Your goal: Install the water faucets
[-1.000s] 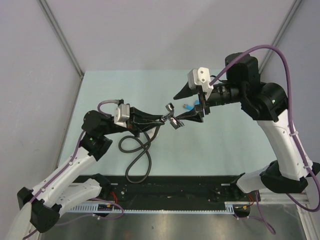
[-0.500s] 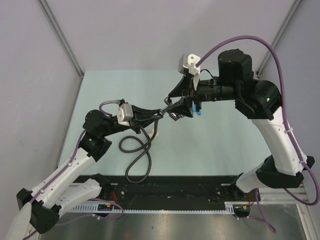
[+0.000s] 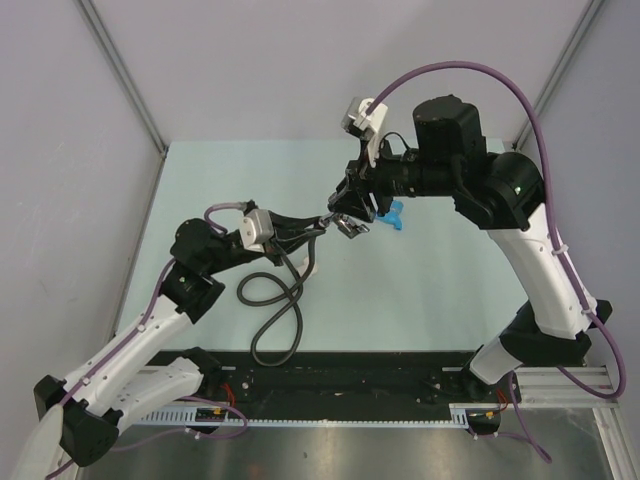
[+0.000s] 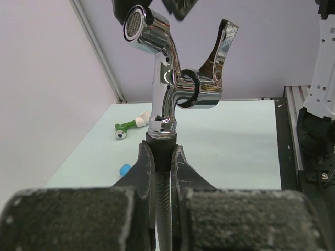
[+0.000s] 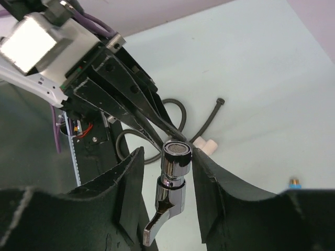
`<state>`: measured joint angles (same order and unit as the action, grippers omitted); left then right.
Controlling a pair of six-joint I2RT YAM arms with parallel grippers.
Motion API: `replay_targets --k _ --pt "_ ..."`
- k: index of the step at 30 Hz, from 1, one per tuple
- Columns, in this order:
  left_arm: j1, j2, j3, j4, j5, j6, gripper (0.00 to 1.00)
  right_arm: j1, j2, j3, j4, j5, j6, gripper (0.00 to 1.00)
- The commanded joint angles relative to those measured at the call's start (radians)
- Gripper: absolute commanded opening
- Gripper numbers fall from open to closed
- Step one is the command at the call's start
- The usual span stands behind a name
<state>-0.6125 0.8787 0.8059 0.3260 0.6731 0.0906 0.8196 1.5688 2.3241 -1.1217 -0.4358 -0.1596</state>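
The chrome water faucet (image 3: 343,224) sits on the end of the black flexible hose (image 3: 275,320), raised above the table. My left gripper (image 3: 322,230) is shut on the hose's black end collar just below the faucet base, as the left wrist view shows for the gripper (image 4: 162,151) and the faucet (image 4: 167,78). My right gripper (image 3: 352,203) is open around the faucet from above. In the right wrist view its jaws (image 5: 167,151) straddle the spout head of the faucet (image 5: 175,172), with a gap on the left side.
A white plastic elbow fitting (image 3: 310,268) lies on the table by the hose loops. A small blue part (image 3: 393,213) lies under the right wrist. A green and white fitting (image 4: 128,124) and a blue cap (image 4: 125,169) lie on the table. A black rail (image 3: 350,375) runs along the near edge.
My right gripper has swung left and turned, from beside the faucet to straddling its spout. The left gripper has held the hose end almost still.
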Motion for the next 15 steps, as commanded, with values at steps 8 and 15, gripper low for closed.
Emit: replay_targets --k 8,15 --pt "-0.012 0.0 -0.007 0.117 -0.05 0.08 0.0 0.007 -0.004 -0.014 -0.049 0.186 0.104 0.47" --pt "-0.026 0.016 -0.007 0.128 -0.058 0.087 0.0 0.012 0.007 -0.042 -0.044 0.117 0.127 0.42"
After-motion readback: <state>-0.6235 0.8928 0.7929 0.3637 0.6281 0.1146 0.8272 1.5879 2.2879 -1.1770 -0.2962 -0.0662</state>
